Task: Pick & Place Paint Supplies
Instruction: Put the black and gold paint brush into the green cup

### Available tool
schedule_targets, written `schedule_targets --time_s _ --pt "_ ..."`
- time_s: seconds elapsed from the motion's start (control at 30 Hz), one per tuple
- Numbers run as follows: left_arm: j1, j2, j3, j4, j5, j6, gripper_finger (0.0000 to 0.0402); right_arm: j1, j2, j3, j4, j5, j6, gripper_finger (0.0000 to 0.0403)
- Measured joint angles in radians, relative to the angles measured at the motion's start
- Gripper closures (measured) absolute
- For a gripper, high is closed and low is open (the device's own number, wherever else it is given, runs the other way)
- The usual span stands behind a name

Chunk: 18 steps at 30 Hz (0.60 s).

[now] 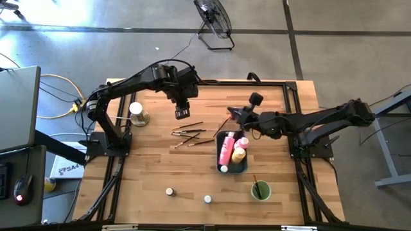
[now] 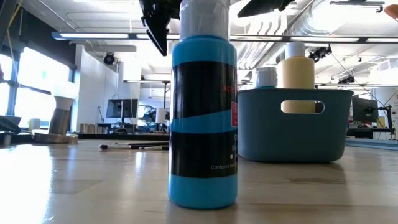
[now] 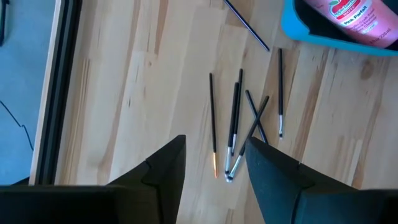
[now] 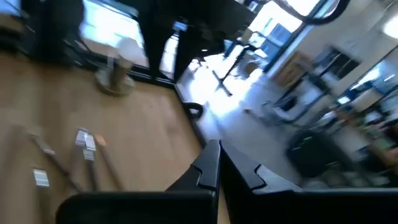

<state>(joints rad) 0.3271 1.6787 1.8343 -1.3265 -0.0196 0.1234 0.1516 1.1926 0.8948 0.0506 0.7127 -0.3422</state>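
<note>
Blue bottle (image 2: 203,118): stands upright close to the low camera on the near part of the table, blue body with a black label and a pale cap; the high view does not let me say which of the small pale-capped things it is.
Small jars: two pale-capped ones (image 1: 169,191) (image 1: 207,199) stand apart from each other on the near boards of the table (image 1: 154,167), well clear of the tray.
Green cup (image 1: 261,190): near right part of the table, just nearer than the tray, with a thin dark stick standing in it.
Tray (image 1: 246,165): blue-grey, right of the table's middle; holds the pink bottle (image 1: 226,149) lying lengthwise, the yellow bottle (image 1: 239,154) beside it, and a small pale-capped jar (image 1: 223,169) at its near end.
Brushes (image 1: 188,133): several thin dark-handled ones lie loosely on bare wood just left of the tray, some crossing; in the left wrist view they lie spread below the fingers (image 3: 236,121).
Left gripper (image 1: 182,113): hangs in the air over the far end of the brush pile, fingers apart, nothing between them.
Right gripper (image 1: 234,113): hangs above the far edge of the tray, fingers pressed together, nothing held.
Pale-topped stand (image 1: 137,113): far left part of the table, upright, well apart from the brushes.
Floor fan (image 1: 214,20): on the floor beyond the table's far edge.
</note>
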Motion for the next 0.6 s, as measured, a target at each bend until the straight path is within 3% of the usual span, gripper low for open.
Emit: schedule_targets --time_s 0.2,0.43,0.6 --pt "0.000 0.000 -0.002 -0.002 0.000 0.001 0.0239 0.070 -0.067 0.000 -0.165 -0.183 0.304 0.0400" --pt "0.000 0.000 -0.003 -0.002 -0.002 0.000 0.0239 0.168 -0.086 0.000 -0.298 -0.413 0.480 0.0400" --pt "0.000 0.000 -0.003 -0.002 -0.002 0.000 0.0239 0.246 -0.056 -0.002 -0.346 -0.448 0.505 0.0400"
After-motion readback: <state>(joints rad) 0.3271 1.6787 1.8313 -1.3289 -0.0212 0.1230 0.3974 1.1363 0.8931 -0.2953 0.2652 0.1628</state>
